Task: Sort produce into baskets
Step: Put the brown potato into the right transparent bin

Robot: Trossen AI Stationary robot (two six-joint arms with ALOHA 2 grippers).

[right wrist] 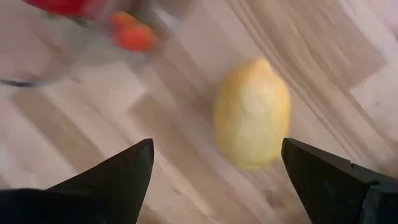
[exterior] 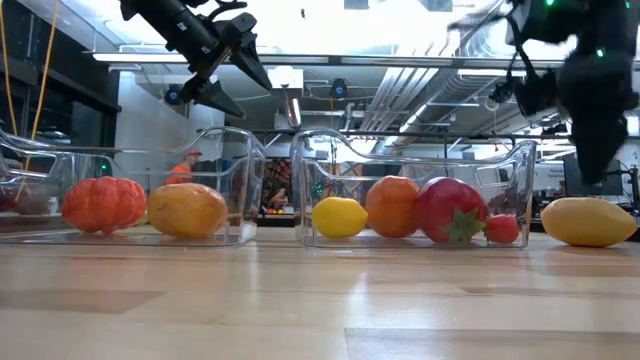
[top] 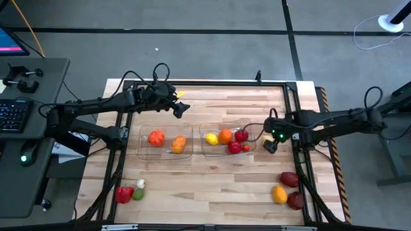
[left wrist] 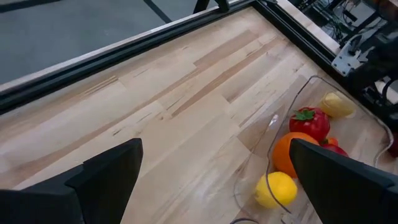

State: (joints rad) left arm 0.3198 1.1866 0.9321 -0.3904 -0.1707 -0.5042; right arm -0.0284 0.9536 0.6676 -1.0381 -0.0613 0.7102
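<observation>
Hovering above the bare far part of the pale wooden table (top: 212,186), the left gripper (top: 182,109) has its fingers spread wide and holds nothing. Just below and to its near side stands the left clear rectangular plastic basket (top: 166,142), which holds a ribbed red-orange tomato-like piece (top: 156,137) and a smooth orange fruit (top: 178,145). Farther right is the matching right clear basket (top: 228,142), holding a yellow lemon (top: 211,138), a round orange (top: 225,136) and red pieces (top: 237,142). Just past that basket's right end, the right gripper (top: 271,145) points down with its fingers wide apart and empty; a pale yellow lemon-shaped piece (right wrist: 252,121) lies on the wood directly under it, between the fingertips but untouched. Nearer than this gripper lie a dark maroon piece (top: 289,179), a yellow-orange one (top: 279,194) and another dark red one (top: 295,201).
</observation>
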